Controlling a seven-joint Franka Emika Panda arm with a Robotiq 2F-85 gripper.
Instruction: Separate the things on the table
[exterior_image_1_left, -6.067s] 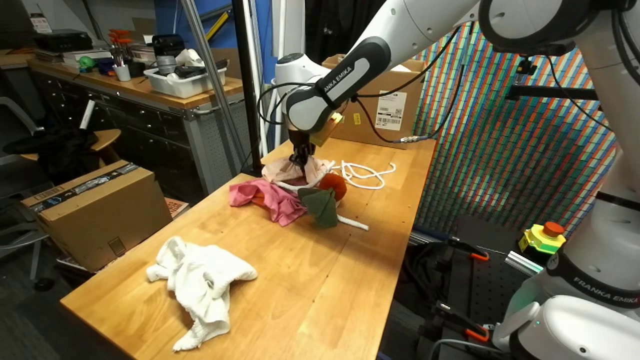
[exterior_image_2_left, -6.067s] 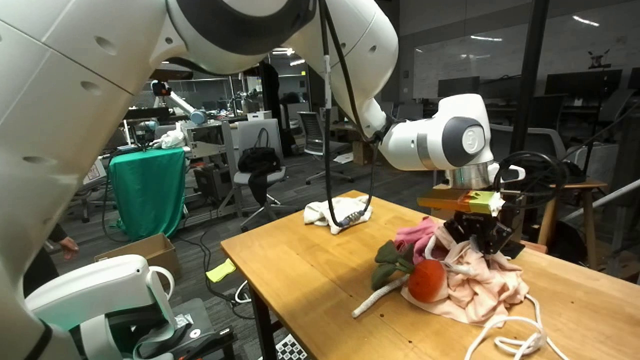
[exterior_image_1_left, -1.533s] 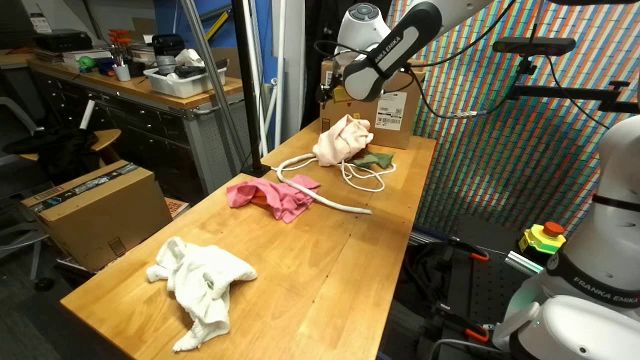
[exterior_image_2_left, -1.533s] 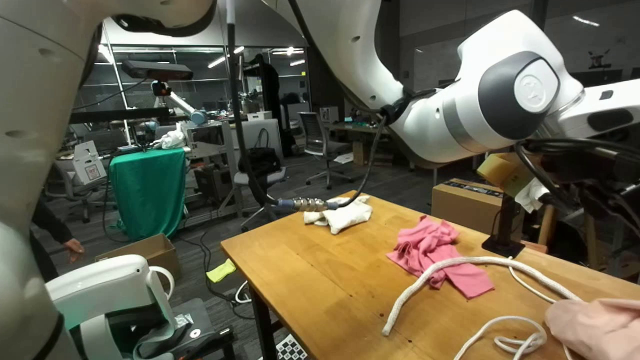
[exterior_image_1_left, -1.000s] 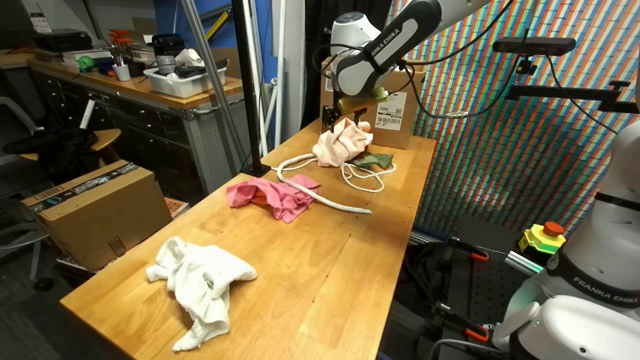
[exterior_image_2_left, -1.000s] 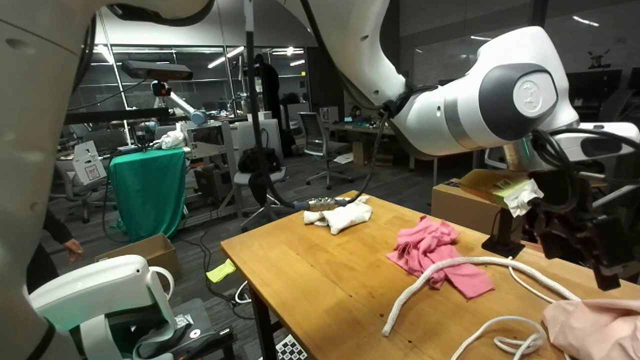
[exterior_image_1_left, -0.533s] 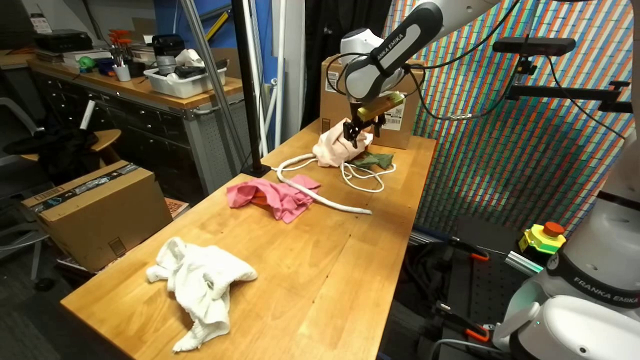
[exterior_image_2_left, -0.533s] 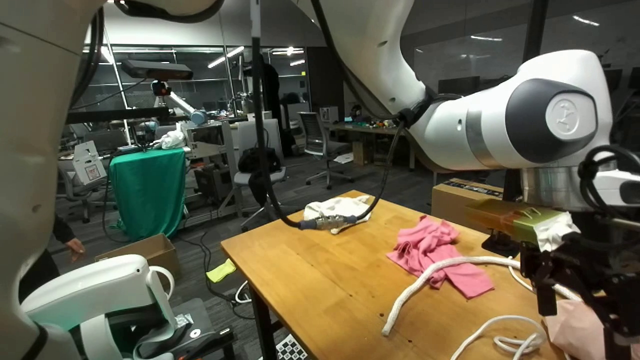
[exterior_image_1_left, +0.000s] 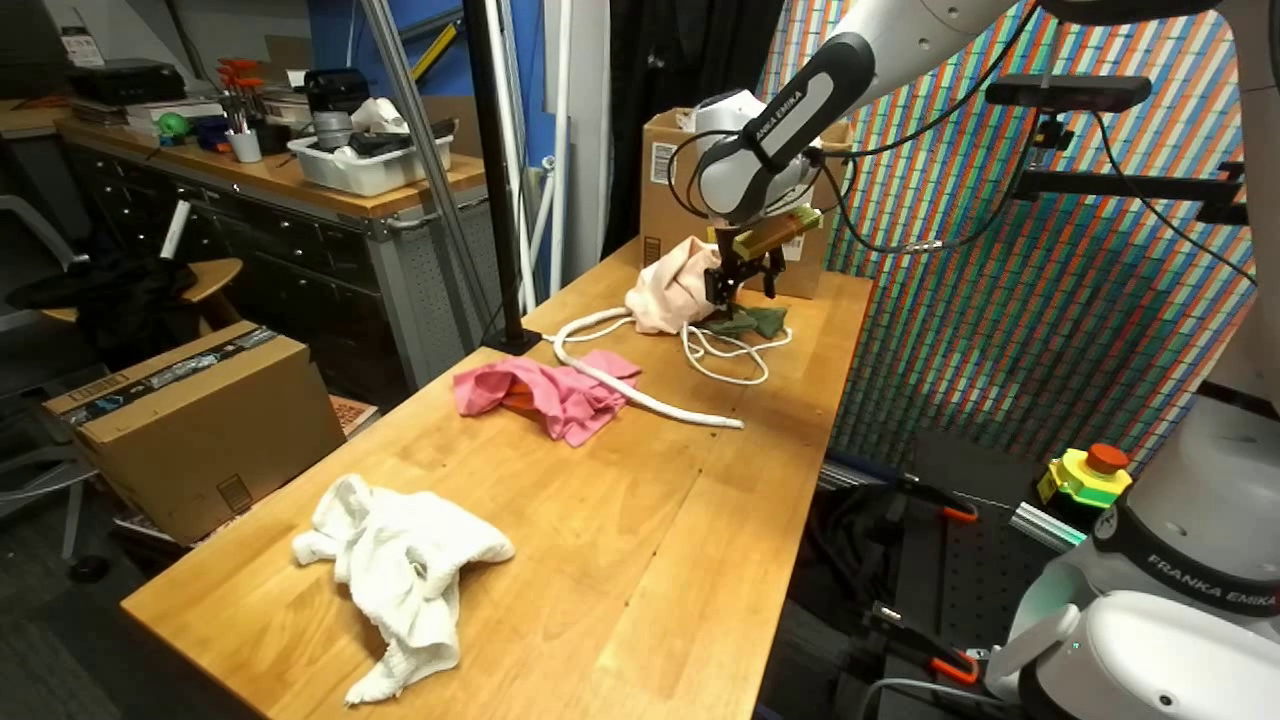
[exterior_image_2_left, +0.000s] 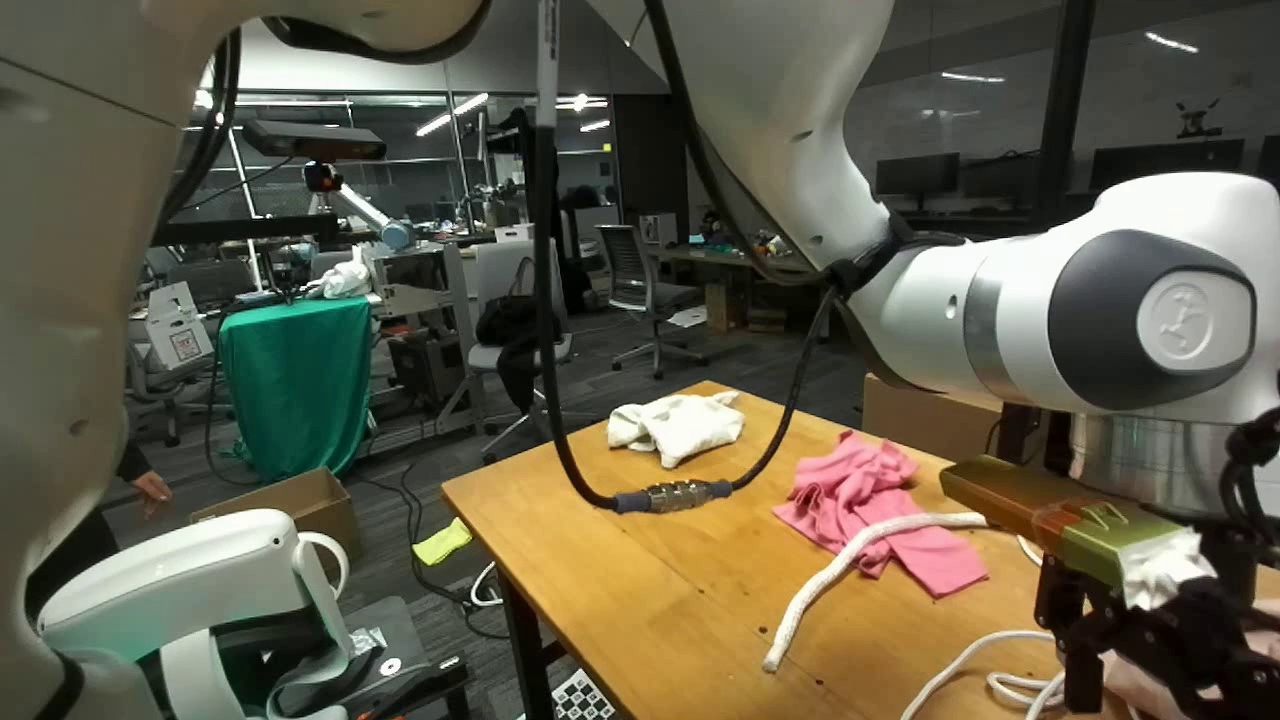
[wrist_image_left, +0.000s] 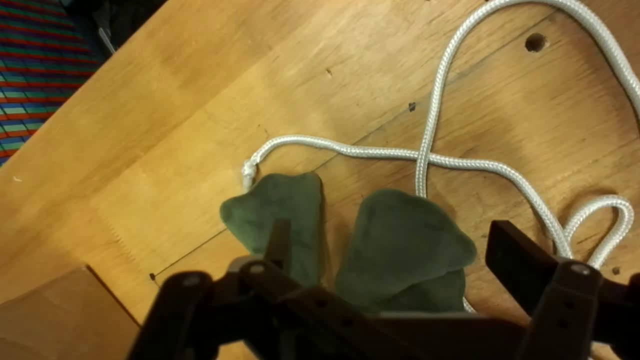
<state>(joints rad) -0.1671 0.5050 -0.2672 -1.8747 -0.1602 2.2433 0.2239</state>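
Here your gripper (wrist_image_left: 390, 241) hangs over the leaves (wrist_image_left: 402, 245), jaws apart, likely so you can lift them off the cord (wrist_image_left: 382, 152).

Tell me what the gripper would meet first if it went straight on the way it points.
Probably the green leaf-shaped pieces, which the wrist view shows straight ahead of the open gripper; how far ahead they lie is hard to judge.
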